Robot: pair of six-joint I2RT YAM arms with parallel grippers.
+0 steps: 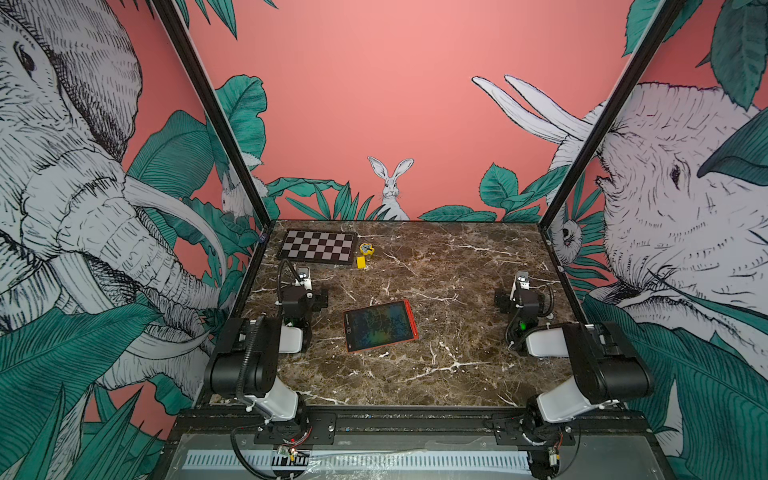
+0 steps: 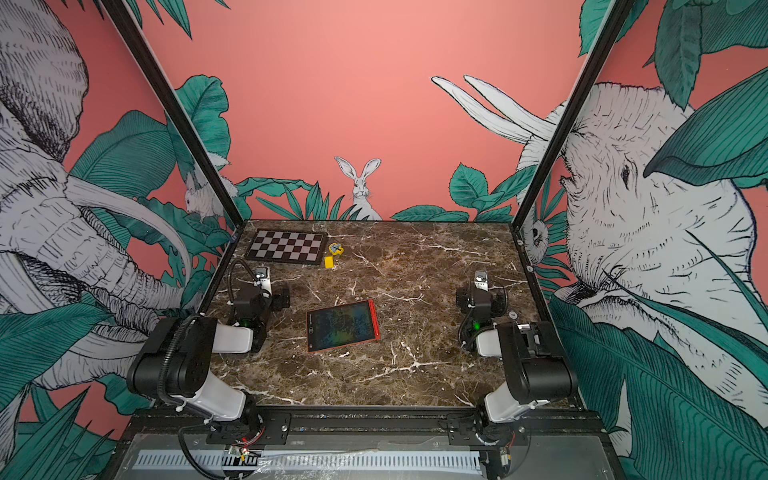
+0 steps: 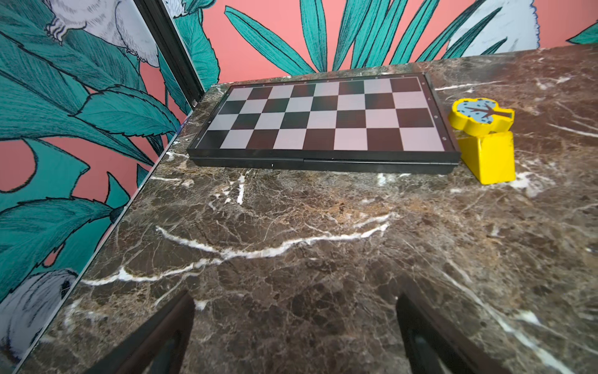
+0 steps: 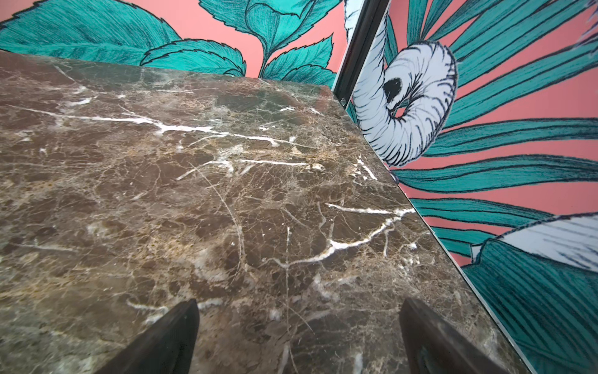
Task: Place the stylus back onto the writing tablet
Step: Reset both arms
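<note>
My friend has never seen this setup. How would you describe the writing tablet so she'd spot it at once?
Start with the brown marble table and look near its middle. The writing tablet lies flat there. Unlike the black-and-white chessboard in the far left corner, it has an orange-red frame and a dark screen with blue-green-yellow scribbles.

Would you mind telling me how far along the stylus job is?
Done, it seems: the stylus lies along a short edge of the writing tablet. In hand: nothing; the left claw and right claw are open, empty. Left: apparently nothing.
</note>
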